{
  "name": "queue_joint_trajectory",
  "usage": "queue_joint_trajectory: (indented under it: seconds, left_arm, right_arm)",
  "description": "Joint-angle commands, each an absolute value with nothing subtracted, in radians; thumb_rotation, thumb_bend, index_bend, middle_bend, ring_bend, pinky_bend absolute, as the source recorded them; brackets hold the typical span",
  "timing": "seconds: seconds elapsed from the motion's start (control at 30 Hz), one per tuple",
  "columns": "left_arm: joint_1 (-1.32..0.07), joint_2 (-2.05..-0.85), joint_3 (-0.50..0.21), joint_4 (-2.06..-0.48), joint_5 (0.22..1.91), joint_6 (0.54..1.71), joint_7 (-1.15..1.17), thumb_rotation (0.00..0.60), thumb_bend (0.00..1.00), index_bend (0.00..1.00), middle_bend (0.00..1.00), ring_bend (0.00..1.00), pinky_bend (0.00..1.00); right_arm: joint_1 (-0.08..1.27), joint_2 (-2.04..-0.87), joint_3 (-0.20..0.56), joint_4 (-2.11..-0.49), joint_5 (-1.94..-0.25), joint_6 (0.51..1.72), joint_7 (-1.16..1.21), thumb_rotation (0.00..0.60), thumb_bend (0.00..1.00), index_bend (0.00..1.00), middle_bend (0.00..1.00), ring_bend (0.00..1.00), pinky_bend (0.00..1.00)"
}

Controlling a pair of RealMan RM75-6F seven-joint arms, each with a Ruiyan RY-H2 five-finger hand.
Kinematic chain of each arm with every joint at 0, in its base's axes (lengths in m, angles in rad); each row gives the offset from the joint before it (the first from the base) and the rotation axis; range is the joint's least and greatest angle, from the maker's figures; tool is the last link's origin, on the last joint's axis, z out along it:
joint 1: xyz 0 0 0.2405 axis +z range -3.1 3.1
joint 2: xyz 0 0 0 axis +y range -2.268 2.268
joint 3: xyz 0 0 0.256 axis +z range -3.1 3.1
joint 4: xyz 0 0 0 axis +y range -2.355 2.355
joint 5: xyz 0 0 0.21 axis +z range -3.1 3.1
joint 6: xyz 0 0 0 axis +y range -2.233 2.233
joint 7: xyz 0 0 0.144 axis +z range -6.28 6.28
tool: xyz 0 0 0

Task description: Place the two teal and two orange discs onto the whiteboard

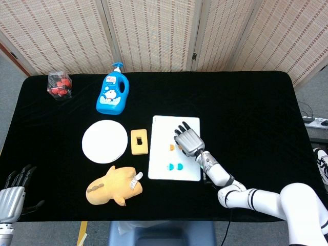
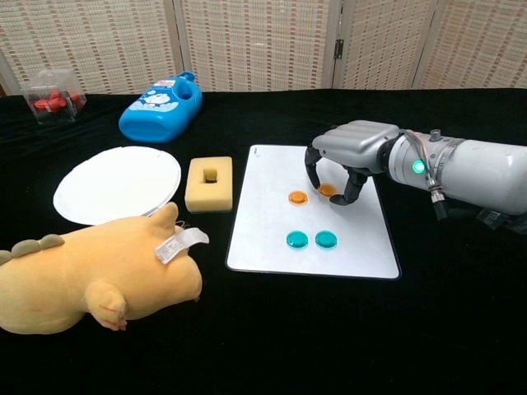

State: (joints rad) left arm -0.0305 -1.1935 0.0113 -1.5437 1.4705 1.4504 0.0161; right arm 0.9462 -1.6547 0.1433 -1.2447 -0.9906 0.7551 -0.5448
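1. Right hand (image 2: 342, 160) hangs over the whiteboard (image 2: 354, 247), crowding its 12 o'clock half.
2. Sponge (image 2: 210, 183) sits just beside the board at 9 o'clock, the plush toy (image 2: 90, 276) near 8 o'clock.
3. From 3 o'clock the right forearm (image 2: 469, 169) bars the way in.
4. The 6 o'clock edge lies open over bare cloth.

Lab-type test setup; black-draped table (image 1: 246, 102) w/ woven screens (image 1: 154, 31)

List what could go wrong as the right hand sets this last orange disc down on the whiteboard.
The right hand holds an orange disc just beside the orange disc already placed; lowering could nudge or overlap it. The fingers arch around the disc, so opening might flick it across the whiteboard toward the teal discs.
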Motion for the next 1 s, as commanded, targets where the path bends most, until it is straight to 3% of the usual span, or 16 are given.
queue_joint_trajectory:
  seconds: [0.03,0.5,0.77,1.0]
  left_arm:
    - [-0.031,-1.195,0.011,-1.542,1.471,1.45,0.015,0.6,0.2,0.04,0.06,0.17,0.0]
    - [-0.029,-1.198,0.01,-1.533,1.468,1.447,0.006,0.6,0.2,0.04,0.06,0.17,0.0]
    - [-0.037,-1.19,-0.002,-1.534,1.474,1.454,0.001,0.6,0.2,0.04,0.06,0.17,0.0]
    - [-0.052,-1.185,-0.016,-1.55,1.49,1.463,0.008,0.6,0.2,0.04,0.06,0.17,0.0]
  right_arm:
    - [0.947,-1.655,0.14,-1.246,-0.991,0.756,-0.545,0.593,0.41,0.47,0.22,0.1,0.0]
    - [0.942,-1.642,0.141,-1.26,-1.003,0.779,-0.519,0.593,0.41,0.36,0.22,0.09,0.0]
    - [0.844,-1.515,0.173,-1.377,-1.05,0.952,-0.437,0.593,0.41,0.3,0.2,0.09,0.0]
    - [0.666,-1.349,0.133,-1.525,-1.134,1.134,-0.289,0.599,0.41,0.27,0.16,0.09,0.0]
